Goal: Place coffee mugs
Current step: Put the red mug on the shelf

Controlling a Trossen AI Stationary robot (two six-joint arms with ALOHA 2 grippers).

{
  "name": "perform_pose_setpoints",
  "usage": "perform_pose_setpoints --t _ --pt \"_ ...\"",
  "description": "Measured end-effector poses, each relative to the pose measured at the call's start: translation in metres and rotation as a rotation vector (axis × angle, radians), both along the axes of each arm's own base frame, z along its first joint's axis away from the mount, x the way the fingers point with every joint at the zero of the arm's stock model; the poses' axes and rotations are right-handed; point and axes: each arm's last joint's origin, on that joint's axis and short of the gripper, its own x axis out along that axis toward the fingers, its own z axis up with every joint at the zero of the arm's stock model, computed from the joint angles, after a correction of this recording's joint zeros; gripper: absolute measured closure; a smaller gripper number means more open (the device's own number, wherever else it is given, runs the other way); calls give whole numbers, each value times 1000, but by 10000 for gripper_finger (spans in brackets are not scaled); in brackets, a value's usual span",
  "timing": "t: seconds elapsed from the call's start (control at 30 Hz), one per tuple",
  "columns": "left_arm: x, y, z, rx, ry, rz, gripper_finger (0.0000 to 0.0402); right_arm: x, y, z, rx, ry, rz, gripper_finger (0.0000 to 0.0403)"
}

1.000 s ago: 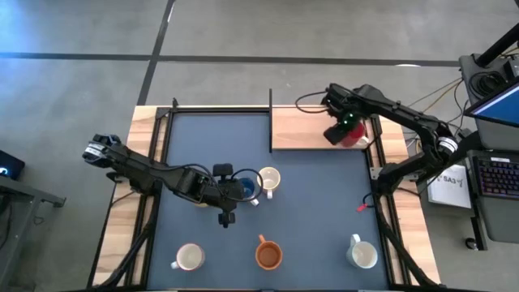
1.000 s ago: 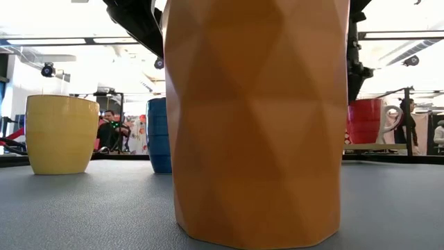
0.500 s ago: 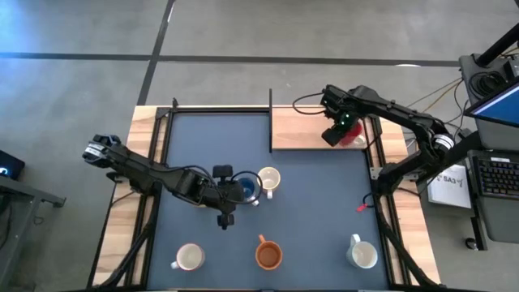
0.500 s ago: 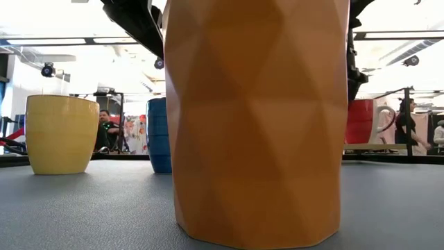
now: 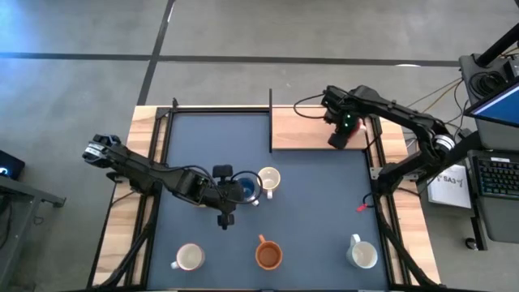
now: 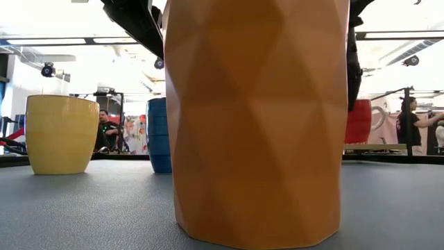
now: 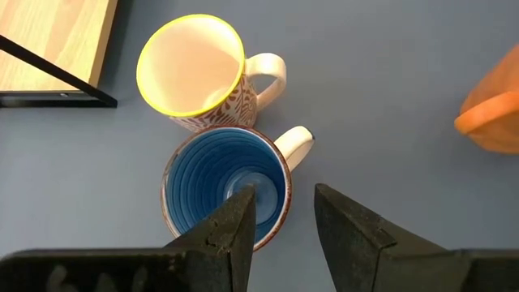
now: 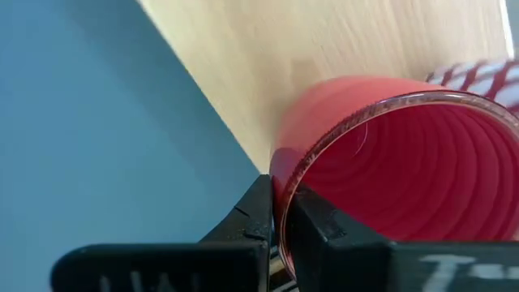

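Note:
A red mug stands on the wooden board at the table's far right. My right gripper points straight down and is shut on it. A blue mug stands on the grey mat mid-table, with a yellow-rimmed mug right beside it. My left gripper slants down over the blue mug and is open. One finger is over the mug's inside and the other is outside, next to its white handle. I cannot tell whether either finger touches the mug. My right gripper pinches the red mug's rim. One finger is inside the mug and the other is outside its wall. The fingers come from above, pointing down. In the low view the mug's base is down at the board.
An orange-brown mug stands at the near middle and fills the low view. White mugs stand near left and near right. A black upright bar edges the board. People move in the room beyond the table.
My right gripper has rolled about its downward axis above the board and shut on the red mug's rim. From above, the gripper now covers more of the mug. My left arm has kept still.

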Motion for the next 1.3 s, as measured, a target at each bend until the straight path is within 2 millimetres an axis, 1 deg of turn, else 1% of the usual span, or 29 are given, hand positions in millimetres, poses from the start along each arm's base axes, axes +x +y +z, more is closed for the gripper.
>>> perform_pose_setpoints --t 0.2,0.33,0.4,0.53,0.8,0.97,1.07,1.3 --pt "0 0 0 -12 -4 16 292 -6 5 2 41 50 171 386" --pt "0 0 0 -12 -4 16 292 -8 5 4 12 84 243 386" --pt "0 0 0 -12 -5 16 292 -9 5 5 -11 115 258 386" --pt "0 0 0 -17 -7 23 292 -10 5 5 -9 117 259 383" --pt "0 0 0 -21 -8 28 292 -10 5 5 -10 116 257 353" --pt "0 0 0 -21 -8 29 292 -11 7 7 -16 104 194 345" --pt "0 0 0 -21 -8 29 292 -11 8 9 -9 70 103 341" --pt "0 0 0 -21 -8 28 292 -11 12 10 66 4 -67 326"
